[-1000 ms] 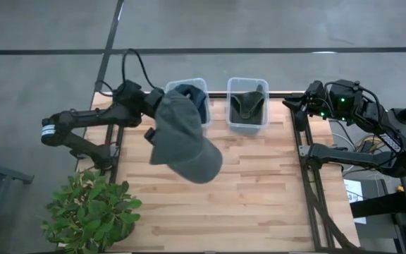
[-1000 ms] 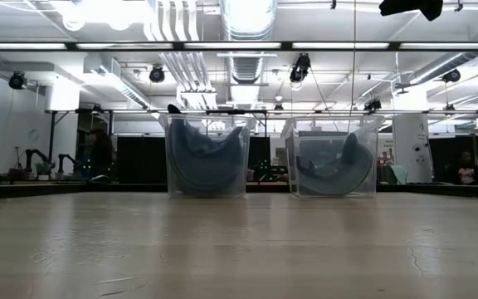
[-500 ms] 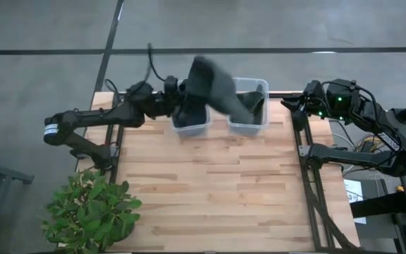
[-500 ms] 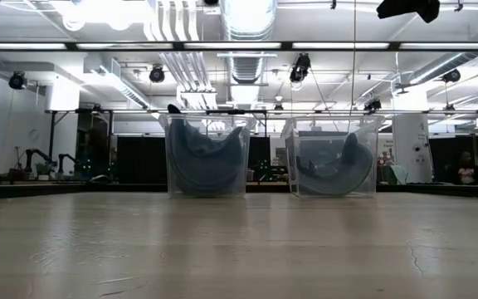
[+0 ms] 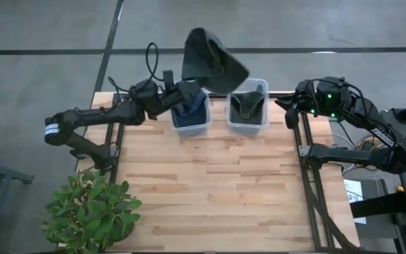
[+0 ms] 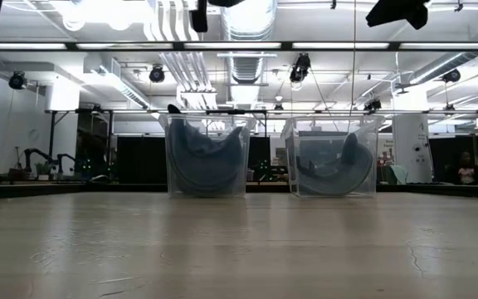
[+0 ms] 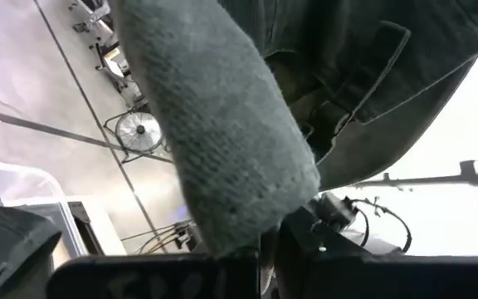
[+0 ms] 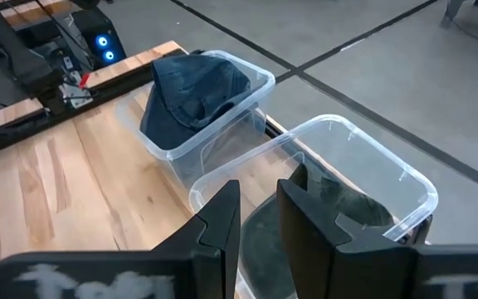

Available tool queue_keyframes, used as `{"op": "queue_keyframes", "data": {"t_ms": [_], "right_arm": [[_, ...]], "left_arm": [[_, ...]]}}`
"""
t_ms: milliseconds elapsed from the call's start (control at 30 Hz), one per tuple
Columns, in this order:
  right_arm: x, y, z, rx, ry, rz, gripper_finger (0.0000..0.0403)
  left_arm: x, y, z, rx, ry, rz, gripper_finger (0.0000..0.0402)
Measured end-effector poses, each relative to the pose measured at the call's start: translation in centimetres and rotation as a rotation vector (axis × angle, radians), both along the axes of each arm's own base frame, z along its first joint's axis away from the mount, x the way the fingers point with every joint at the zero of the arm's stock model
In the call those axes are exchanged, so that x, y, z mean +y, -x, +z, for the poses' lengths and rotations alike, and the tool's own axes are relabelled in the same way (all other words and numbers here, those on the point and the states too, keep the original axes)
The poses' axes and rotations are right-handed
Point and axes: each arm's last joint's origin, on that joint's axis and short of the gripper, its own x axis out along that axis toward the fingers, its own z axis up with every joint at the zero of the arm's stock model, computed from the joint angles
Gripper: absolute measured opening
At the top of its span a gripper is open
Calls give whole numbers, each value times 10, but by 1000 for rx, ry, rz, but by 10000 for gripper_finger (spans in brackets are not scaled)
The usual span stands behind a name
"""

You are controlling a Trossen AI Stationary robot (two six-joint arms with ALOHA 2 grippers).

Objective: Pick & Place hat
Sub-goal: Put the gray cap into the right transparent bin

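My left gripper [image 5: 187, 90] is shut on a grey-green cap [image 5: 213, 58], held high over the far edge of the table above the two bins. In the left wrist view the cap [image 7: 222, 141] fills most of the picture. The low view catches the right gripper at its top edge. Two clear bins stand at the far edge. The left bin [image 5: 191, 116] holds a blue cap and the right bin [image 5: 247, 106] a dark green one. My right gripper [image 5: 292, 106] waits by the table's right edge, open by a narrow gap [image 8: 258, 220]. My left gripper pinches the cap between its two fingers at the end of a stiff, curved part that looks like the brim [image 7: 251, 237]. The cap is lifted clear of table and bins. Its crown [image 5: 217, 56] stands beyond the fingers, toward the far edge.
A potted plant [image 5: 94, 208] stands at the table's near left corner. Black frame rails run along the right edge [image 5: 309, 162] and left edge [image 5: 115, 152]. Bare wood [image 5: 210, 190] lies near of the bins. Cables trail behind the left arm [image 5: 150, 60].
My left gripper has swung toward the far edge, from over the table left of the bins to above the left bin. The cap, which hung over the table, has flipped up and over the bins. My right gripper has shifted slightly toward the bins.
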Motion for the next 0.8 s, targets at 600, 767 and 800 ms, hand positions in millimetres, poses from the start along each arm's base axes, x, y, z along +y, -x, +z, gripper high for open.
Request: {"op": "queue_keyframes", "data": {"t_ms": [600, 767, 800], "right_arm": [[-5, -10, 6, -22, 105, 49, 75], [-5, -13, 11, -75, 127, 101, 75], [-5, -13, 12, -88, 124, 107, 75]], "left_arm": [[-10, -6, -17, 322, -186, -78, 5], [-14, -6, -19, 416, -194, -67, 5], [-13, -5, -19, 439, -188, -45, 5]]}}
